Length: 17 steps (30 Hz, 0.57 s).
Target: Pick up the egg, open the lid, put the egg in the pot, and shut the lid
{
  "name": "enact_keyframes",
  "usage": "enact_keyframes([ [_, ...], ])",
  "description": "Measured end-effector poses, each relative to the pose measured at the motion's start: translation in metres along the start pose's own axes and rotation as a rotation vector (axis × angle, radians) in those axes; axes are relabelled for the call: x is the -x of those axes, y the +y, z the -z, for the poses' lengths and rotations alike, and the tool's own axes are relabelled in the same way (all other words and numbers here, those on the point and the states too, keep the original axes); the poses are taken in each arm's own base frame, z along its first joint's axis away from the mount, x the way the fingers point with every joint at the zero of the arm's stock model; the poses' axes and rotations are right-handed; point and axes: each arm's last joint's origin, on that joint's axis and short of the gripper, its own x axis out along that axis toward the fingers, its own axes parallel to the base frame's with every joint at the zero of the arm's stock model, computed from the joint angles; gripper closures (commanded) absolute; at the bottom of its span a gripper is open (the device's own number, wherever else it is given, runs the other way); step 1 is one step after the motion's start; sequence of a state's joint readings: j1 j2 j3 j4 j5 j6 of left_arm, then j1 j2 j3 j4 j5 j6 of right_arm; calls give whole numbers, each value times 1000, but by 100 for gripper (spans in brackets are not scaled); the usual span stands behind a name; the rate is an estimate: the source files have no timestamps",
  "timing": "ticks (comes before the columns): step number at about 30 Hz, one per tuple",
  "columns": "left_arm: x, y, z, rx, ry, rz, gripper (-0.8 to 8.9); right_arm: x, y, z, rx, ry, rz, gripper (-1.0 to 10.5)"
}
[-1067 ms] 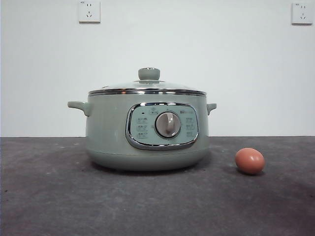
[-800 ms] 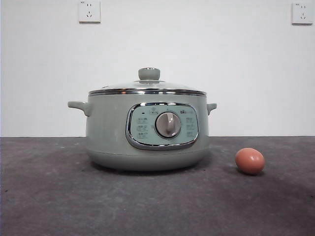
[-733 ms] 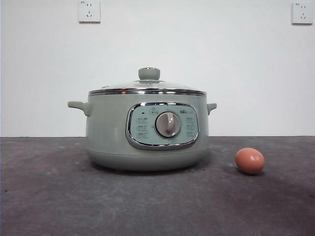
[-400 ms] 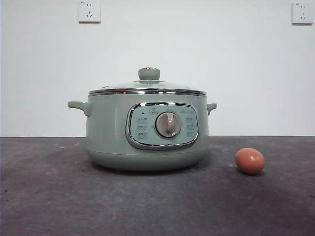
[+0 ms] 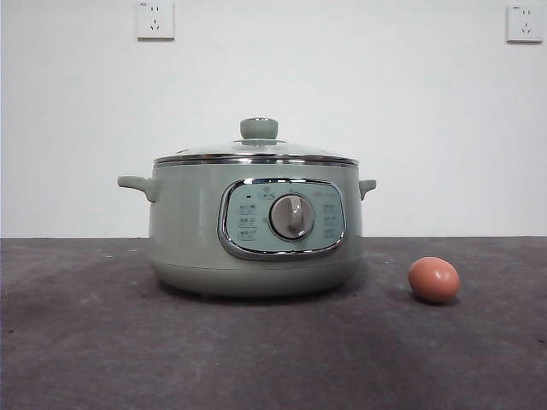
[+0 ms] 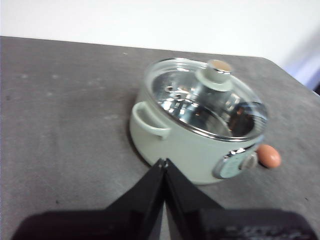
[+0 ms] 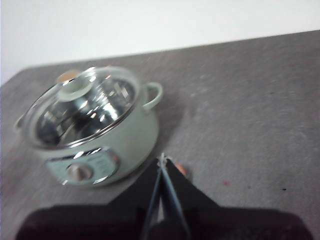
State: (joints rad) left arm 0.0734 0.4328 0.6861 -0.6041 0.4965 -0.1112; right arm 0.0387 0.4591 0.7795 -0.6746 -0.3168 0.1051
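The pale green pot [image 5: 255, 226] stands on the dark table with its glass lid [image 5: 256, 150] shut on it, green knob on top. The reddish-brown egg [image 5: 433, 279] lies on the table to the pot's right. In the left wrist view the pot [image 6: 190, 145], the lid [image 6: 205, 102] and the egg [image 6: 270, 156] show beyond my left gripper [image 6: 162, 162], which is shut and empty, high above the table. In the right wrist view my right gripper [image 7: 162, 161] is shut, above the table beside the pot [image 7: 100, 145]; the egg [image 7: 182, 171] peeks out behind its jaws.
Two wall sockets [image 5: 155, 19] sit high on the white wall behind. The dark grey table [image 5: 85, 342] stretches around the pot. Neither arm shows in the front view.
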Motion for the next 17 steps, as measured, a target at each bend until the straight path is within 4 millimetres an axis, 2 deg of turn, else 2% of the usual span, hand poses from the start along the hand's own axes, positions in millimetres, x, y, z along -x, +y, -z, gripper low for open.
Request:
enact_keyframes([
  [8,18,-18,-35,-63,51,48,821,20,12,-41,80,110,-43,958],
  [17,25,-28,-55,-101,74,78,813,29,16,-48,133,119,-47,939],
])
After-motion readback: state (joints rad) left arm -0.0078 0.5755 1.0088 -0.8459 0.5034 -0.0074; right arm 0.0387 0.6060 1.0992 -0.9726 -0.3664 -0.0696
